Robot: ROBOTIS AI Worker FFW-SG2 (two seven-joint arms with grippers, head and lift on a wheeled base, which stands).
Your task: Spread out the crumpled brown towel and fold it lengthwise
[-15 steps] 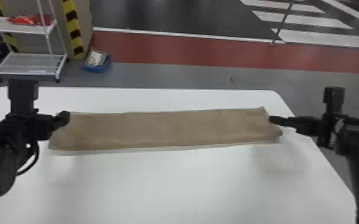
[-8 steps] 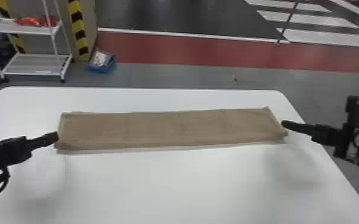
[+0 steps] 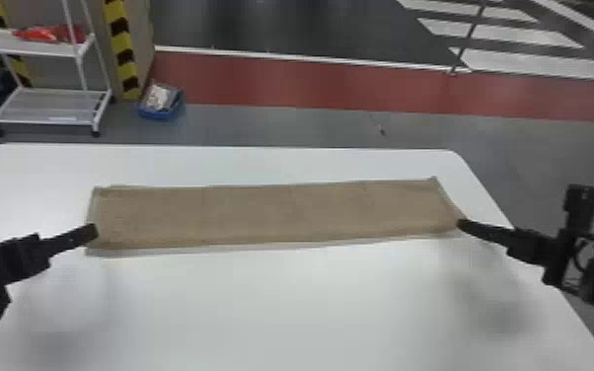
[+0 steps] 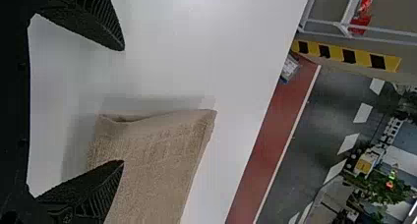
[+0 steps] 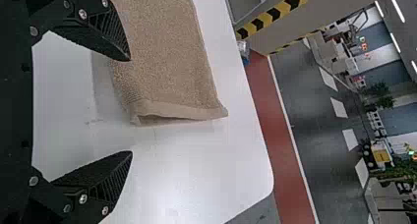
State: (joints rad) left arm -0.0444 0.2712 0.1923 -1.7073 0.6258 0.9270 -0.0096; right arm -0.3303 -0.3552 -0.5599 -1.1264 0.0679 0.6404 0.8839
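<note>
Head view: brown towel (image 3: 271,212) lies as a long, flat strip on the white table (image 3: 286,306). Left gripper (image 3: 92,231) at its left end, right gripper (image 3: 463,224) at its right.

Left wrist view: left gripper (image 4: 123,106) spread wide, towel's end (layers slightly parted) beyond the fingers.

Right wrist view: right gripper (image 5: 131,106) also spread, hemmed towel end nearby.

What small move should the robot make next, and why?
Probably bring the left gripper and right gripper down to the towel's near corners: it lies in a long, narrow strip, apparently folded, and both grippers are open at its ends.
</note>
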